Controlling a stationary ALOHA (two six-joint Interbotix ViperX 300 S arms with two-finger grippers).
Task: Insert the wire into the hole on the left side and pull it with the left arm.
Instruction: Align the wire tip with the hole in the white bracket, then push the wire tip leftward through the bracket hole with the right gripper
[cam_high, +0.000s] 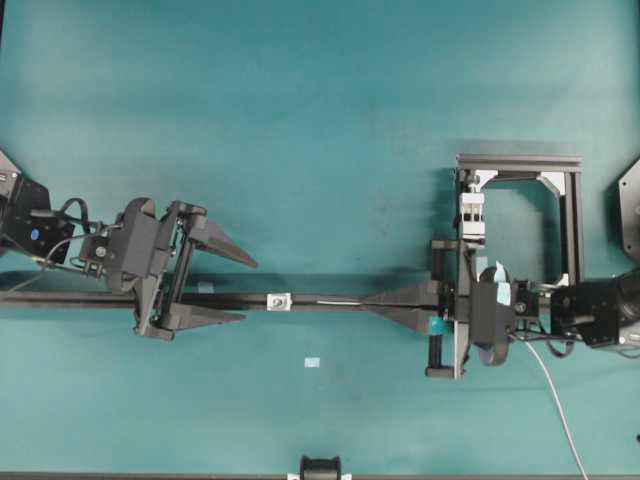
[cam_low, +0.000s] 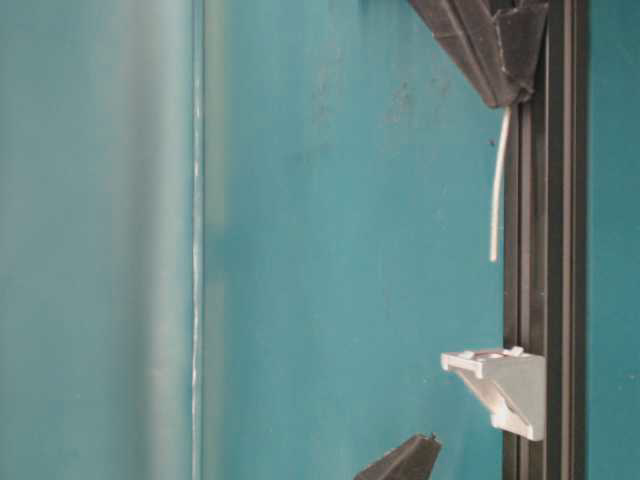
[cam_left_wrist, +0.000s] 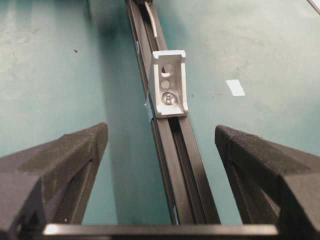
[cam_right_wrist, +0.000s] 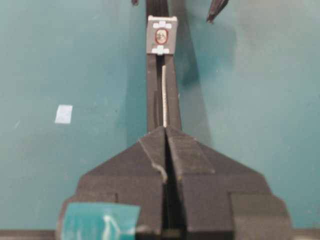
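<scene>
Overhead, count: my two grippers, one black rail (cam_high: 330, 303), one silver bracket (cam_high: 279, 301) on it, at least two pale tape patches (cam_high: 312, 362) on the teal table (cam_high: 300, 120), one black frame (cam_high: 560, 215) holding a white clamp block (cam_high: 471, 216).
Overhead, my left gripper (cam_high: 243, 290): fingers spread wide, straddling the rail, just left of the bracket.
Overhead, my right gripper (cam_high: 366, 303): fingers pressed together, pinching the wire (cam_high: 335, 302), whose free end stops short of the bracket.
Table level: one wire (cam_low: 497, 185), thin, whitish, slightly bowed, hanging out of my right fingertips (cam_low: 500, 90) beside the rail, its tip apart from the bracket (cam_low: 500, 385).
Left wrist: my two fingers (cam_left_wrist: 65, 165) wide apart; the hole (cam_left_wrist: 168, 68) is a dark round opening in the bracket's upright face.
Right wrist: one wire (cam_right_wrist: 164, 95) lying along the rail, pointing at the hole (cam_right_wrist: 161, 35), not in it.
</scene>
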